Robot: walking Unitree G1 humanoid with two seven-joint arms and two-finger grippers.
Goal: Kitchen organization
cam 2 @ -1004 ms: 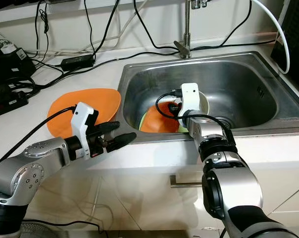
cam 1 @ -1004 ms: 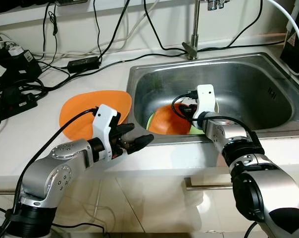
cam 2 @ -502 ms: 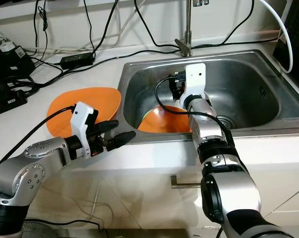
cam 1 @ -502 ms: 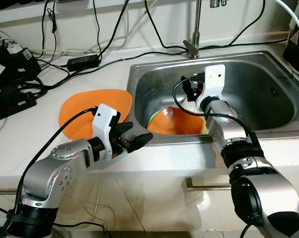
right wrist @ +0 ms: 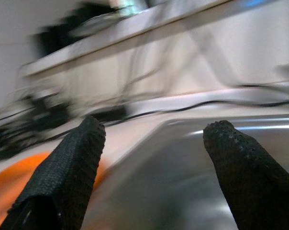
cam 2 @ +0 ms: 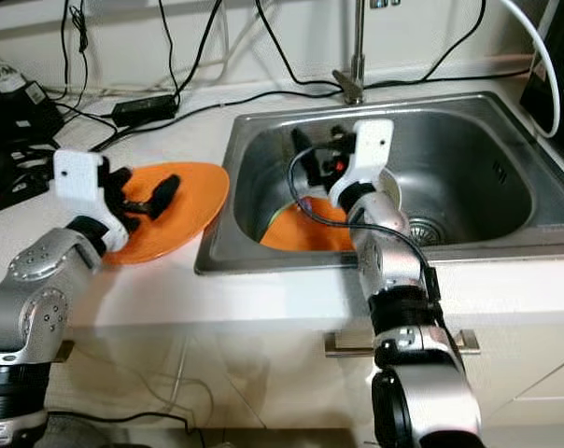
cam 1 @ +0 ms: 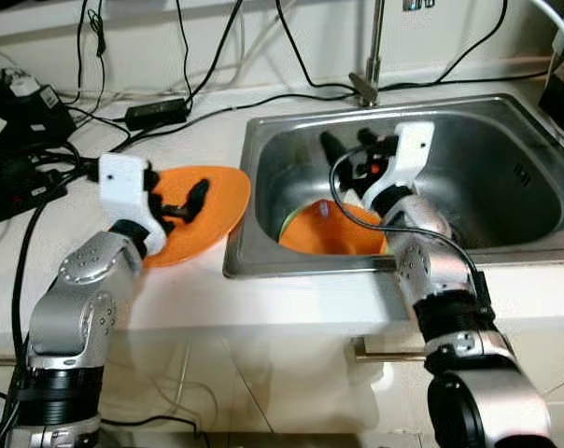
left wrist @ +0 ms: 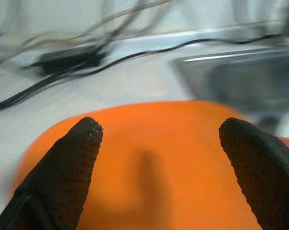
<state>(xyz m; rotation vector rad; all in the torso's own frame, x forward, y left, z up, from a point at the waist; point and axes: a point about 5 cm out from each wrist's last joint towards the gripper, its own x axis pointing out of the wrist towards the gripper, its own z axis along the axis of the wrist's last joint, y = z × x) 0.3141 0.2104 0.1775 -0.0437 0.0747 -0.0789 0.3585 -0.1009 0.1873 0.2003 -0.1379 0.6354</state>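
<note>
An orange plate (cam 1: 212,213) lies on the white counter just left of the steel sink (cam 1: 506,121). My left gripper (cam 1: 181,198) hovers open over this plate; the left wrist view has the plate (left wrist: 159,163) spread under both fingers (left wrist: 72,163). A second orange plate (cam 1: 333,233) leans in the sink's front left corner on a green one (cam 1: 286,224). My right gripper (cam 1: 345,142) is raised above it, open and holding nothing. In the right wrist view its fingers (right wrist: 63,167) point across the sink towards the counter.
The faucet (cam 1: 371,56) stands behind the sink, and the drain (cam 2: 422,229) lies right of the plates. Black cables, a power adapter (cam 1: 158,112) and power strips (cam 1: 21,173) crowd the counter's back left. A drawer handle (cam 2: 394,343) runs below the counter edge.
My left gripper has swung from the counter's front edge back over the orange plate on the counter. My right gripper has lifted off the sink plate and risen, open.
</note>
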